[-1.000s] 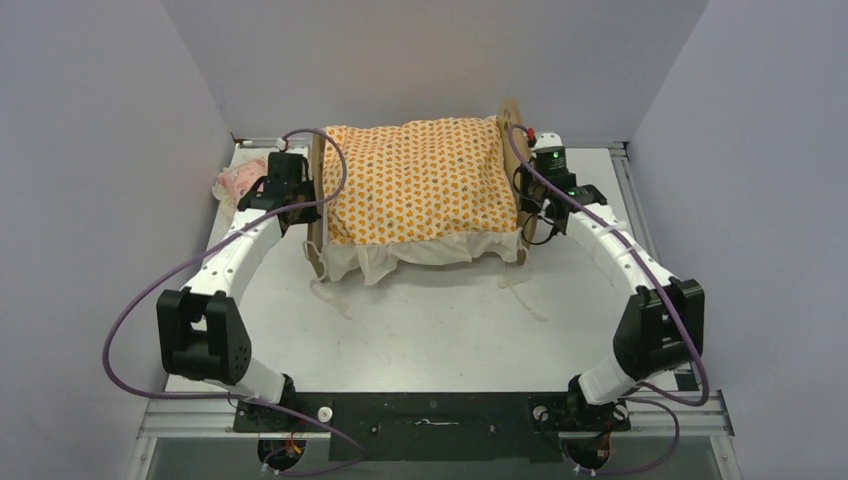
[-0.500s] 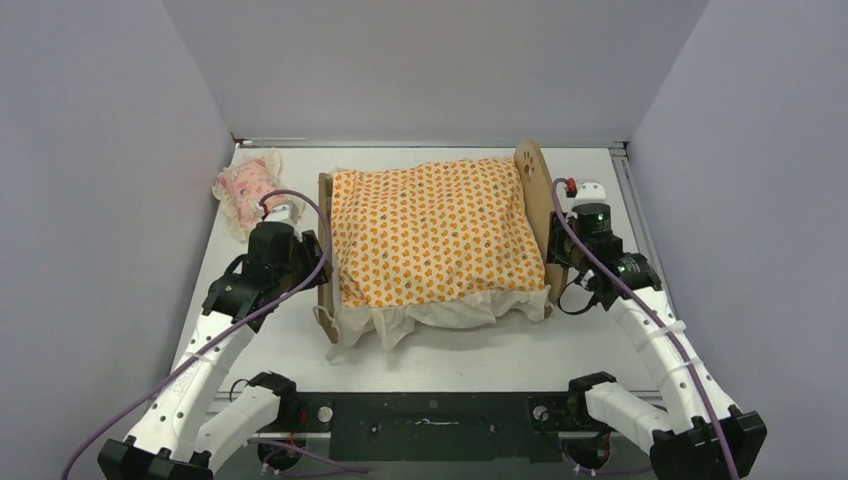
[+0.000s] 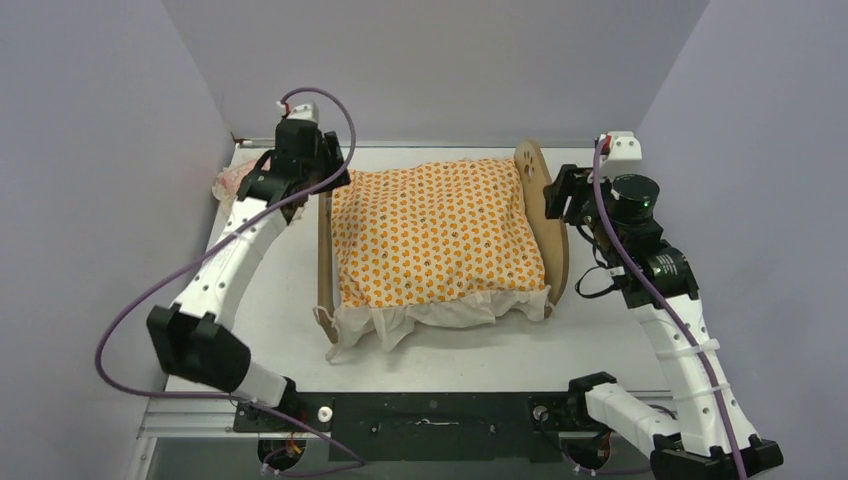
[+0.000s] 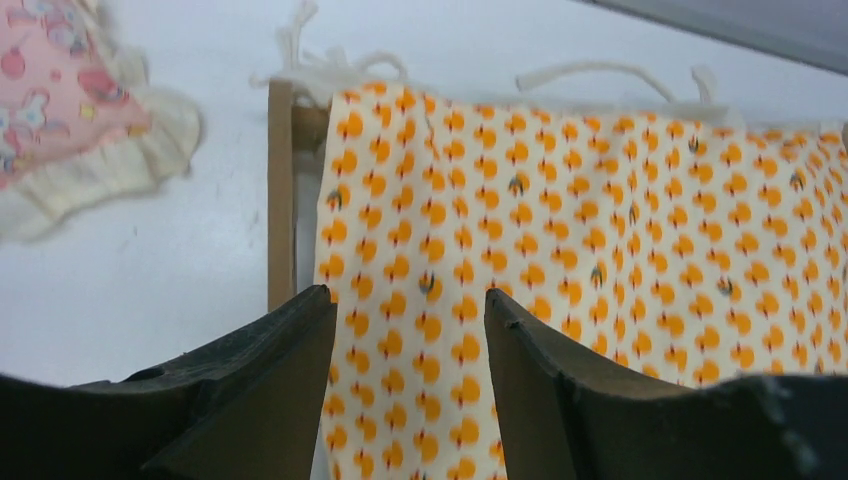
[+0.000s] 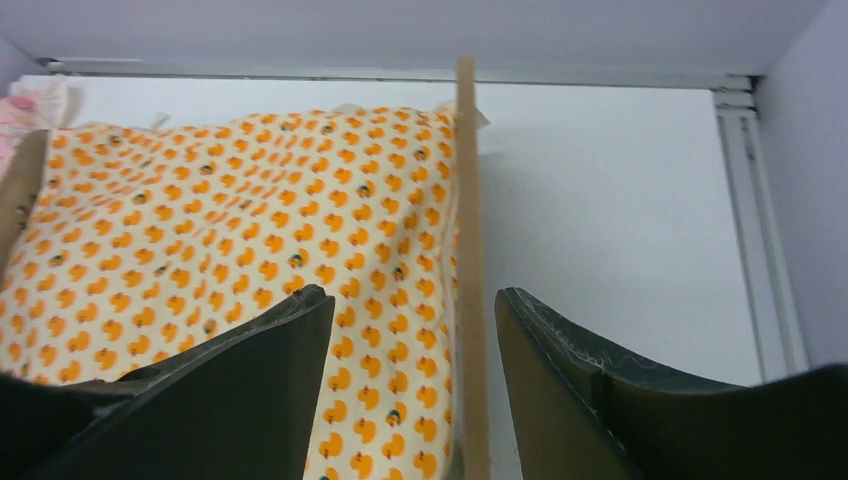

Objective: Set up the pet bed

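Note:
The pet bed stands mid-table, its rounded headboard on the right and its low footboard on the left. An orange-patterned cushion covers it, with a white ruffle hanging over the near side. My left gripper hovers open above the bed's far left corner; in the left wrist view the gripper has only cushion showing below the gap, the footboard just left. My right gripper is open above the headboard; the right wrist view shows the gripper straddling the headboard's edge without touching it.
A small pink frilled pillow lies at the far left, partly behind my left arm; the same pillow shows in the left wrist view. Grey walls close in the table on three sides. White ties trail behind the bed.
Both grippers let go of the bed's ends and opened. The bed came toward the near edge and now rests on the table. Both arms then rose, the left one reaching toward the far side and the right one moving off to the right.

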{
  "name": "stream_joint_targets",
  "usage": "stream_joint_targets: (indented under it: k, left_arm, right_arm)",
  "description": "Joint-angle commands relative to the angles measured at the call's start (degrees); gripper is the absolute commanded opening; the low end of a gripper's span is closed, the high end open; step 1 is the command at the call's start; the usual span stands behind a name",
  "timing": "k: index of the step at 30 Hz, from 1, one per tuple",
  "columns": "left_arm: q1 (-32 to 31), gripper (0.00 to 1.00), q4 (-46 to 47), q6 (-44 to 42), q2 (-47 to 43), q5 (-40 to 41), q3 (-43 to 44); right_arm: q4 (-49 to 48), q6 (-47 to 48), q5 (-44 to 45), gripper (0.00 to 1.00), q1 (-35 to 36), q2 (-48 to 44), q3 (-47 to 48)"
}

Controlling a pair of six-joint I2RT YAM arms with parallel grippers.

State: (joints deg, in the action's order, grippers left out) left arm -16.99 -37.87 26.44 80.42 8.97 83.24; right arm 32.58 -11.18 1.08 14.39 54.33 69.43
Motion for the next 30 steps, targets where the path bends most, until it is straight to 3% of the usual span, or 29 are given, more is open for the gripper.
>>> stream_joint_targets:
  k: [1, 10, 19, 23, 27, 30]
  left_arm:
    - [0.2, 0.53, 7.3, -3.7, 12.6, 6.4, 10.8]
    - [0.5, 0.45, 5.2, -5.6, 32.5, 15.6, 26.9]
    - [0.4, 0.36, 3.5, -5.2, 37.7, 17.6, 27.2]
    - [0.4, 0.24, 3.9, -5.5, 38.2, 18.0, 26.3]
    - [0.6, 0.01, 3.5, -6.2, 38.6, 18.8, 25.9]
    - [1.1, 0.0, 3.6, -7.1, 38.5, 20.2, 25.5]
  right_arm:
    - [-7.0, -1.7, -10.2, 0.61, 1.4, 3.0, 0.4]
    - [-8.9, -2.4, -10.3, 0.62, 7.9, 5.3, -1.6]
    - [-8.5, -2.8, -7.0, 0.63, 10.5, 4.5, -3.8]
    - [-8.6, -2.7, -6.7, 0.63, 10.5, 4.7, -3.9]
    - [-9.0, -2.9, -7.1, 0.63, 10.4, 4.9, -4.3]
    - [-9.1, -2.9, -7.1, 0.63, 10.5, 4.8, -4.7]
